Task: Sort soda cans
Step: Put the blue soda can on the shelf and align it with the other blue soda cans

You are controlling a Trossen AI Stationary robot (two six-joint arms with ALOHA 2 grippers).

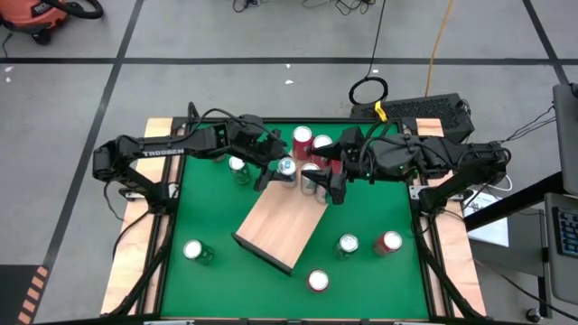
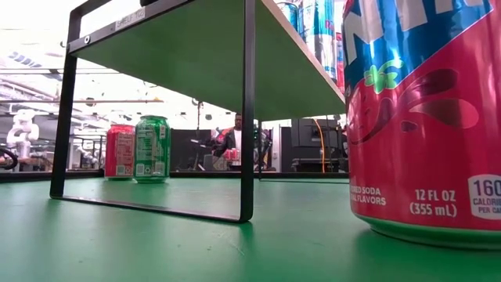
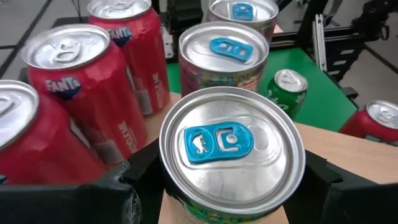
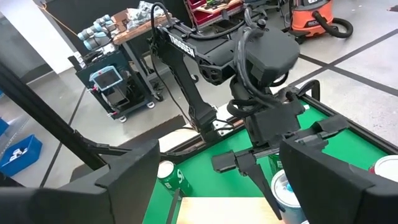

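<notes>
My left gripper (image 1: 280, 171) is part open around a soda can with a silver top and blue tab (image 3: 231, 144), over the far end of the light wooden board (image 1: 274, 232). My right gripper (image 1: 330, 188) is open and empty just right of it, its fingers wide apart in the right wrist view (image 4: 227, 186). Red cans (image 3: 68, 81) and two more blue-tab cans (image 3: 224, 53) stand upright close around that can. The same can also shows in the right wrist view (image 4: 287, 194). My left gripper has the can between its two fingers, one on each side of the body just under the top rim (image 3: 171, 186). The fingers (image 3: 326, 183) come from the table's left side, slanting down. The can is upright; whether its base rests on the board is hidden.
A green can (image 1: 239, 168) stands left of the gripper, and another green one (image 1: 195, 252) at the near left. A green can (image 1: 348, 246) and two red ones (image 1: 388, 242) (image 1: 318, 281) stand at the near right. In the low view the board is a shelf on black legs (image 2: 248, 117).
</notes>
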